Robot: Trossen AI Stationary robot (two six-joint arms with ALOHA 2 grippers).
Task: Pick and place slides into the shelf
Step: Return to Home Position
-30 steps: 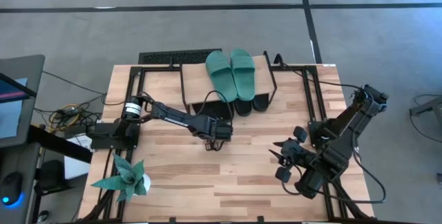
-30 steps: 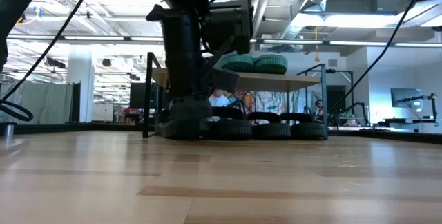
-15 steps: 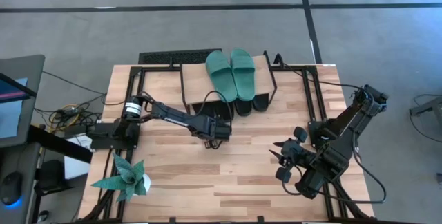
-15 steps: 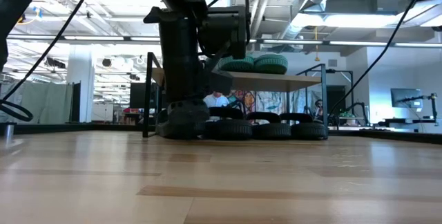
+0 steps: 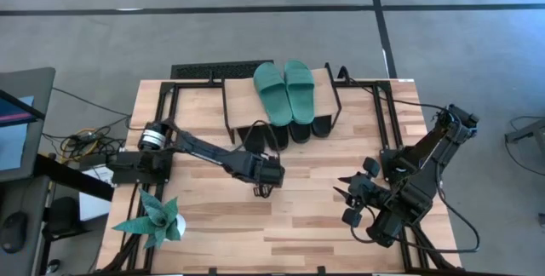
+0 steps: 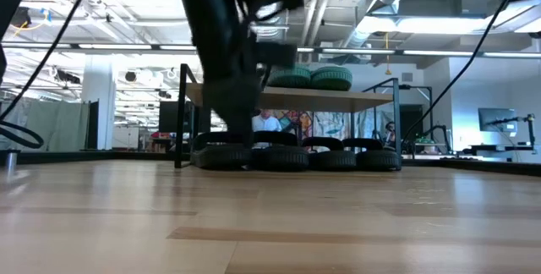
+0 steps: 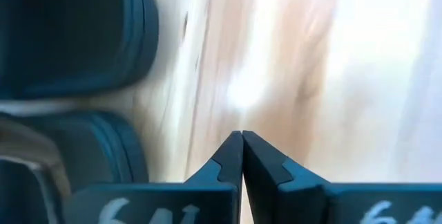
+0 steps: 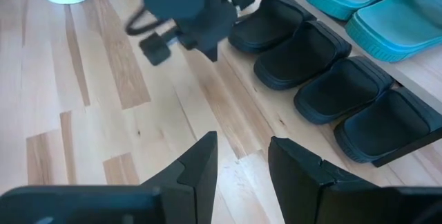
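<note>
The shelf (image 5: 241, 97) stands at the table's far edge, its plank (image 6: 363, 98) on thin black legs. Two teal slides (image 5: 285, 90) lie side by side on the plank. Several black slides (image 8: 324, 72) sit in a row on the tabletop under it, soles down. My left gripper (image 7: 242, 141) is shut and empty. It hangs over bare wood just in front of the black slides (image 7: 76, 37), near the table's middle (image 5: 265, 174). My right gripper (image 8: 242, 158) is open and empty, waiting near the table's right side (image 5: 342, 191).
A teal paper plant in a white pot (image 5: 157, 221) stands at the near left corner. Black frame rails (image 5: 162, 106) run along the table's edges. Bare wood (image 5: 298, 216) lies between the two arms and toward the near edge.
My left gripper has risen off the tabletop at the black slides. It has drawn back from the shelf toward the table's near edge. The slides under the shelf have stayed in place.
</note>
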